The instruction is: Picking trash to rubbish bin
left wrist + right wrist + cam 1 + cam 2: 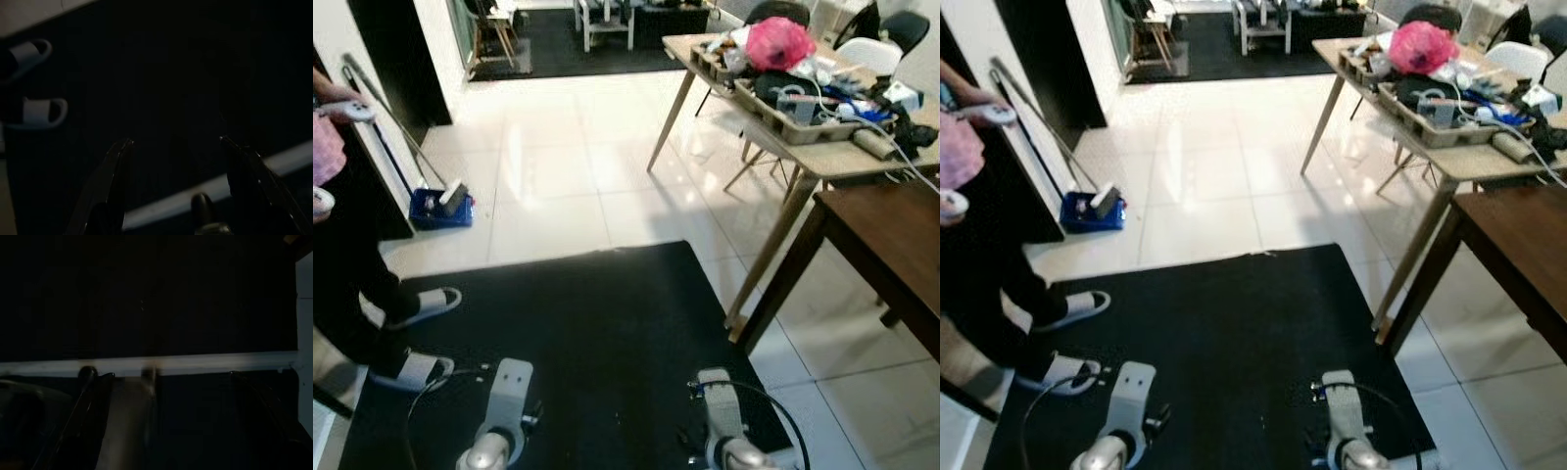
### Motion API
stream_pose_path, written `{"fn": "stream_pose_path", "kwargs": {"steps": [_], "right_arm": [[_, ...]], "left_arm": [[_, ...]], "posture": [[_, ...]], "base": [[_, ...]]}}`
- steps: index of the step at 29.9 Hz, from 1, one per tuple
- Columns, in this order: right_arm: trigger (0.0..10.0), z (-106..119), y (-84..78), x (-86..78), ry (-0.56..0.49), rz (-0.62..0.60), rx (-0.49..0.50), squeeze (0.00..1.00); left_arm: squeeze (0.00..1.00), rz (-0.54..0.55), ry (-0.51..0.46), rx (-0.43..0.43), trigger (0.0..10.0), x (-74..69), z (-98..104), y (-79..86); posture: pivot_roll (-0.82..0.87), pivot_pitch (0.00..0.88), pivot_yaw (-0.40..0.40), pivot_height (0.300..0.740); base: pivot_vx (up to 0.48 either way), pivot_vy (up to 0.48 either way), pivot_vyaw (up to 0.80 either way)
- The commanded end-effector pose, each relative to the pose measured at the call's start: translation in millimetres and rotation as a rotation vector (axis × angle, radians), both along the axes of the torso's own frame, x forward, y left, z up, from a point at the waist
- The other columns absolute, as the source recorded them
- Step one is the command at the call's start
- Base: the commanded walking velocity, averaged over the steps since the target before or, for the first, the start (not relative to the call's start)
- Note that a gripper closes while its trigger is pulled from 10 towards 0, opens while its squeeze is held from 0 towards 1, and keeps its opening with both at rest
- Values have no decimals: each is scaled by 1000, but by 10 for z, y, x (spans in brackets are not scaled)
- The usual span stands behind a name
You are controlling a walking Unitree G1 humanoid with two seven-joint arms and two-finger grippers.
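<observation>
Glossy pale floor tiles (558,166), mirroring the light. Matt black mat (587,333) near, soft and dull. Far right, light wood table (822,157) on slanted legs, smooth top, heaped with a crinkly pink plastic bag (779,41) and a grey pulp-paper tray (783,116). Nearer right, dark brown wood table (891,245), satin finish. Left, blue plastic dustpan (438,208). Brushed silver metal on both arms.

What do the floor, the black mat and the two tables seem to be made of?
Floor: glossy pale tiles, judging by grout lines and reflections. Black mat: matte, probably rubber or low-pile fabric; no shine. Light table: pale wood or laminate, with slanted wooden legs. Dark table: dark brown wood, grain faintly visible.
</observation>
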State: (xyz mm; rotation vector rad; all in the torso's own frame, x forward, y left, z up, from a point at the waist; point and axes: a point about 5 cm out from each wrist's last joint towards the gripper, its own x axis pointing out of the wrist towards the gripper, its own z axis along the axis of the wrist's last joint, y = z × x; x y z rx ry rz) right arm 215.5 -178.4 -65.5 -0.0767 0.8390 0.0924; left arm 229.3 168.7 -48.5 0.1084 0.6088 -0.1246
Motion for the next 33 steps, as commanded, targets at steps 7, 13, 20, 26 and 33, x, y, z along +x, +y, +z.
{"fn": "stream_pose_path", "kwargs": {"steps": [7,13,20,26,33], "right_arm": [[10000,28,-36,23,-52,-13,-58,0],[10000,39,-3,36,-64,18,-28,0],[10000,21,32,19,-48,13,-3,0],[10000,13,40,10,-44,17,-5,0],[10000,8,36,3,-36,29,-5,0]], "left_arm": [[31,3,9,-6,10000,-32,-21,-1],[35,6,8,-12,10000,-28,-19,-5],[39,9,8,-16,10000,-35,-22,-11],[39,17,4,-22,10000,-42,-24,-19],[59,32,-1,-28,10000,-34,-18,-19]], "posture": [[-53,88,25,740],[-47,96,22,740],[-44,100,20,740],[-41,102,16,740],[-42,103,11,740]], "base": [[354,0,0],[346,0,0],[341,0,0],[329,0,0],[326,0,0]]}}
